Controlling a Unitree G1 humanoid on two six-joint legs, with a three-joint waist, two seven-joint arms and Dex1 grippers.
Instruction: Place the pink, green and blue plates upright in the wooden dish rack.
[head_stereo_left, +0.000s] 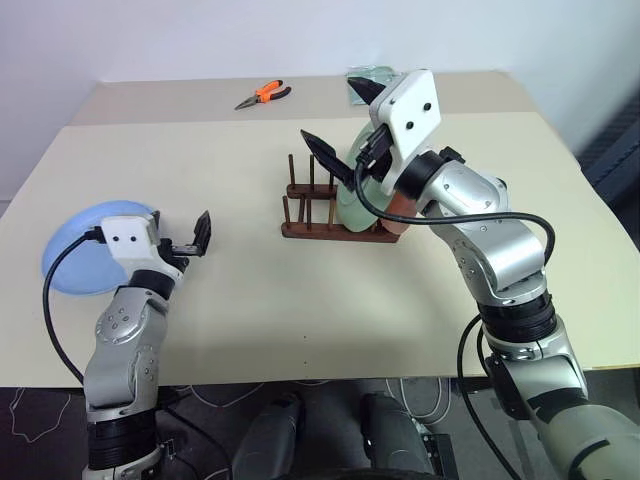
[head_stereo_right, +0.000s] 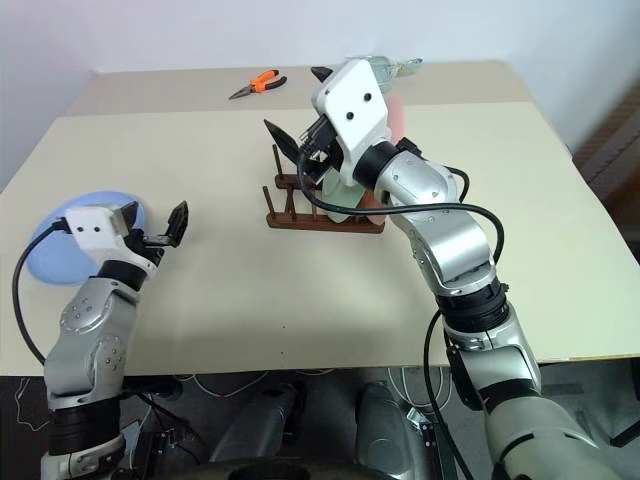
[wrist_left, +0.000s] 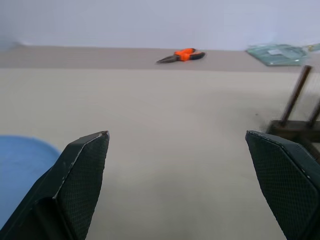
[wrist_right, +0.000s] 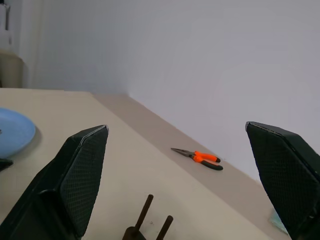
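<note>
The left gripper (head_stereo_left: 198, 236) hung low over the near left part of the table (head_stereo_left: 250, 330), its two black fingers spread wide apart with nothing between them. Just to its left, the blue plate (head_stereo_left: 80, 250) lay flat on the table near the left edge, partly hidden behind the wrist. The right gripper (head_stereo_left: 343, 128) was raised above the middle of the table, over the rack, its fingers likewise wide apart and empty.

Beneath that gripper stood the wooden dish rack (head_stereo_left: 300, 215), one dark brown rack with thin upright pegs; the pegs at its left end stood free. At its right end the green plate (head_stereo_left: 352, 200) stood upright among the pegs, and the pink plate (head_stereo_right: 398, 122) stood just to the right of it, both largely covered by the right arm.

At the far side of the table lay one pair of pliers (head_stereo_left: 262, 94) with orange handles, well apart from the rack. To their right, at the far edge, lay a clear flat packet (wrist_left: 276, 52). No writing or label could be read on anything.
</note>
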